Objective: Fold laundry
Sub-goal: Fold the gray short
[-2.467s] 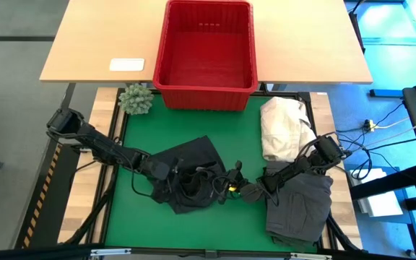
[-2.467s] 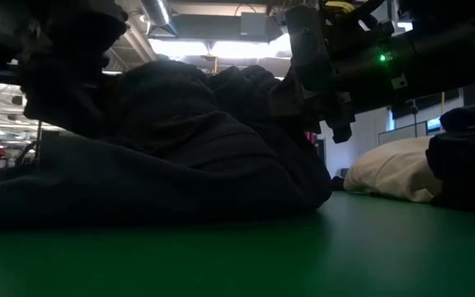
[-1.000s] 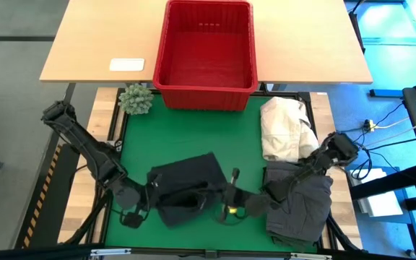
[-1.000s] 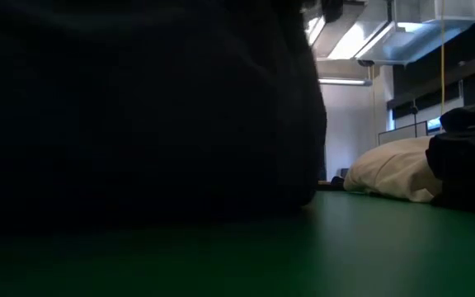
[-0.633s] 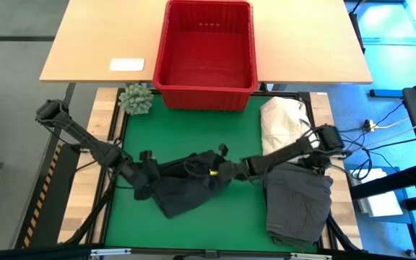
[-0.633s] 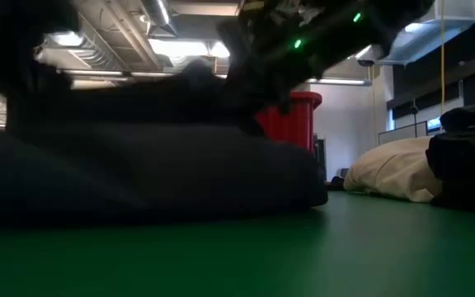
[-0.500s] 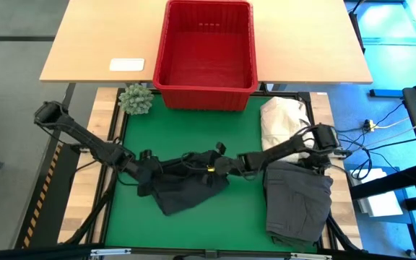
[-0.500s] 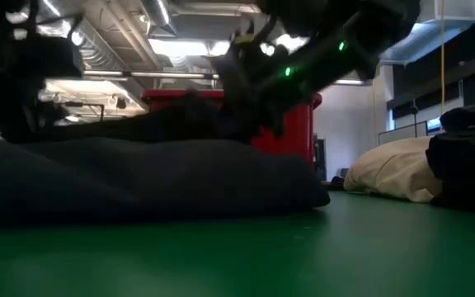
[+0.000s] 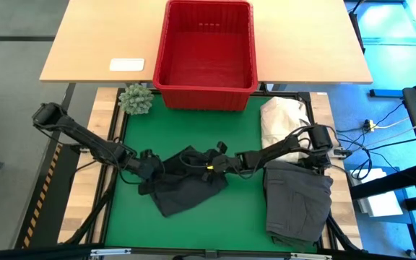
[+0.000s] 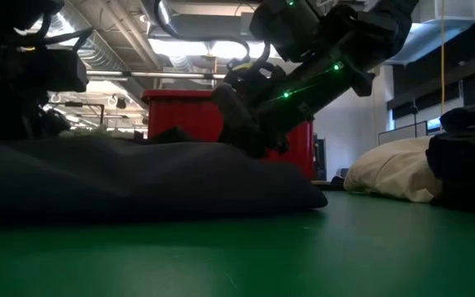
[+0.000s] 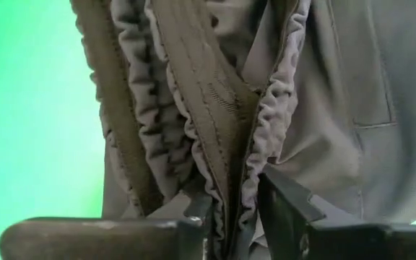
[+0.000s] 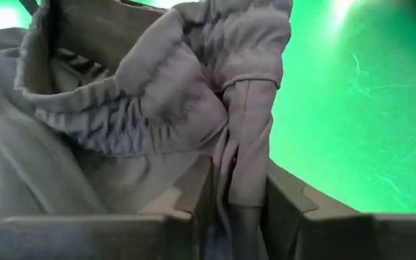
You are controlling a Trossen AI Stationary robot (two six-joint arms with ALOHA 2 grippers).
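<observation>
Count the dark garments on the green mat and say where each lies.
2. One dark garment lies mid-mat between both arms, its gathered edge in both hands. A dark grey garment lies at the mat's right edge, beside the cream cloth heap. More could be hidden underneath.

Both arms stretched low toward table middle. Left gripper (image 9: 148, 160) fingers slightly parted, cloth between them. Right gripper (image 9: 219, 162) same deal, fingers slightly apart around fabric.

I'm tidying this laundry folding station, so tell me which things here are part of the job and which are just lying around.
Part of the job:
- dark garment, mid-mat, cloth between the fingers of the left gripper and right gripper
- folded dark grey garment, on the right
- cream-white cloth heap

Lying about:
- red basket
- small green plant
- white card
</observation>
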